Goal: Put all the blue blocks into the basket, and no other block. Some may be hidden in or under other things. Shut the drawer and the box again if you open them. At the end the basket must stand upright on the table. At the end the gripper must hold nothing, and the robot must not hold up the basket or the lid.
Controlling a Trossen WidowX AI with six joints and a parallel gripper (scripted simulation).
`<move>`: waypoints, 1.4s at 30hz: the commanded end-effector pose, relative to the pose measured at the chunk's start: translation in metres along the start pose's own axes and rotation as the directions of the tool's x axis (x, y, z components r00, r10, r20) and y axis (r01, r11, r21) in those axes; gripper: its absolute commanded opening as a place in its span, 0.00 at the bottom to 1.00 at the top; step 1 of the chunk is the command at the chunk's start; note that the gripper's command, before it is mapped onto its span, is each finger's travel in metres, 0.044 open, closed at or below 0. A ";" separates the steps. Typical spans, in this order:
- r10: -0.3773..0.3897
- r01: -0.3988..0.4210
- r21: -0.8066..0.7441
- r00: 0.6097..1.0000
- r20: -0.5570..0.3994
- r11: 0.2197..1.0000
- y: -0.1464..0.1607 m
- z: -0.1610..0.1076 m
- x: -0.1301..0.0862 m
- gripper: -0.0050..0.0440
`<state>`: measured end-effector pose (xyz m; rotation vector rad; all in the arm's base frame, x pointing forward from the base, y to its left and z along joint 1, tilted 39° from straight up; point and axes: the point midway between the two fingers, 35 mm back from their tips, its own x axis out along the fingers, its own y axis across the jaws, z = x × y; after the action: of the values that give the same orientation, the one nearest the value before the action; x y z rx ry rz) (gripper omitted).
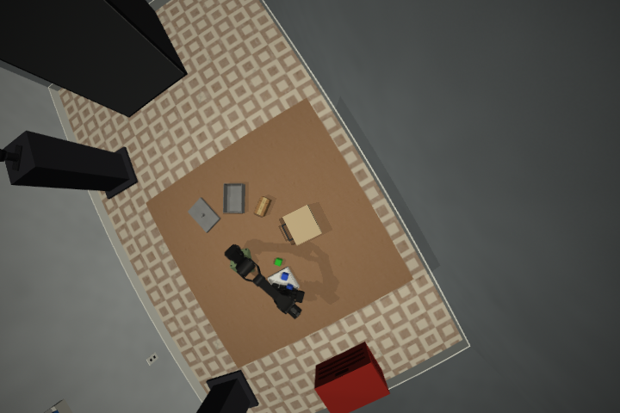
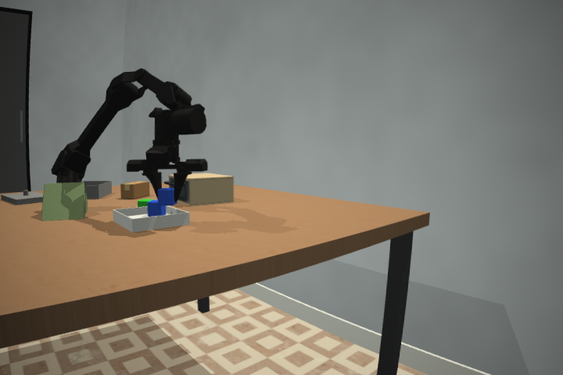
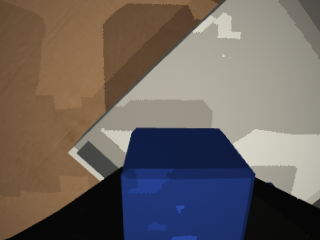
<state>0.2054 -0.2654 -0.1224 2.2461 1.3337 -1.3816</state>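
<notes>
My gripper (image 2: 166,194) is shut on a blue block (image 2: 166,194), which fills the lower part of the wrist view (image 3: 187,200). I hold it just above the white, low-walled basket (image 2: 151,218), over its far right part; the basket also shows in the top view (image 1: 283,278) and in the wrist view (image 3: 227,94). A second blue block (image 2: 155,208) lies inside the basket and shows in the top view (image 1: 285,275). A green block (image 1: 277,261) lies on the table just behind the basket.
A tan drawer unit (image 2: 206,188) stands behind the basket, its drawer shut. An open grey box (image 1: 233,198) and its lid (image 1: 203,214) lie at the back. A small brown box (image 1: 262,206) and a green block-like shape (image 2: 64,201) at the arm's base.
</notes>
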 end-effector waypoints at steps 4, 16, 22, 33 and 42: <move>-0.011 0.011 0.006 1.000 -0.011 1.000 -0.002 -0.001 0.023 0.10; -0.011 0.011 0.006 1.000 -0.011 1.000 -0.002 -0.002 0.027 0.10; -0.011 0.011 0.006 1.000 -0.011 1.000 -0.002 -0.002 0.033 0.10; -0.011 0.011 0.006 1.000 -0.011 1.000 -0.002 -0.002 0.039 0.10; -0.011 0.011 0.006 1.000 -0.011 1.000 -0.002 -0.002 0.039 0.60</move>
<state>0.2106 -0.2416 -0.1503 2.2512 1.3462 -1.3808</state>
